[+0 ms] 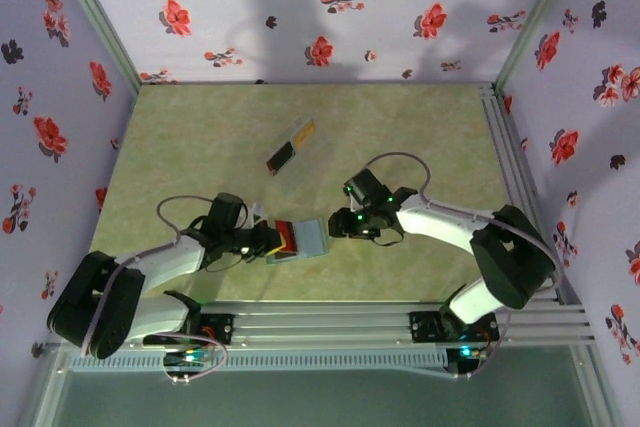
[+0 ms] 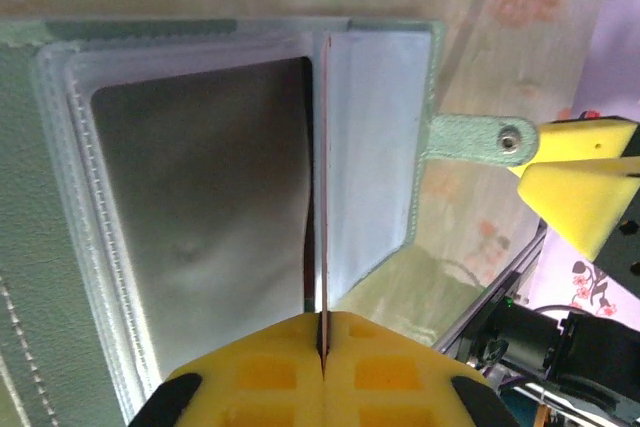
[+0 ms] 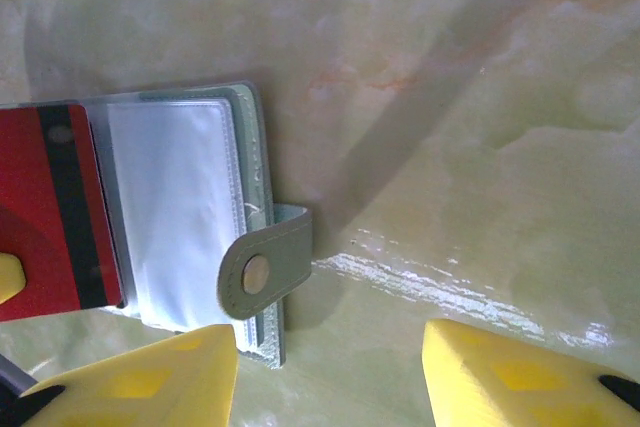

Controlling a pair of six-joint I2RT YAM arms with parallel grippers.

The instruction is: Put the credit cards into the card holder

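No text, number, brand or sign is legible. The pale marks on the dark card [image 1: 283,157] are too small to read. The red card [image 3: 25,187] shows a plain black magnetic stripe [image 3: 75,217] without print.

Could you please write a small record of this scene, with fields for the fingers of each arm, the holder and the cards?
Left fingers: shut on the thin red card with a black stripe
Right fingers: open, holding nothing, beside the holder's snap strap
Holder: slate grey-teal folding card holder, lying open on the green table
Red card: over the holder's side toward the left arm; cannot tell if it is inside a sleeve
Other cards: dark flat card and yellow-marked flat card, farther back, apart from the holder
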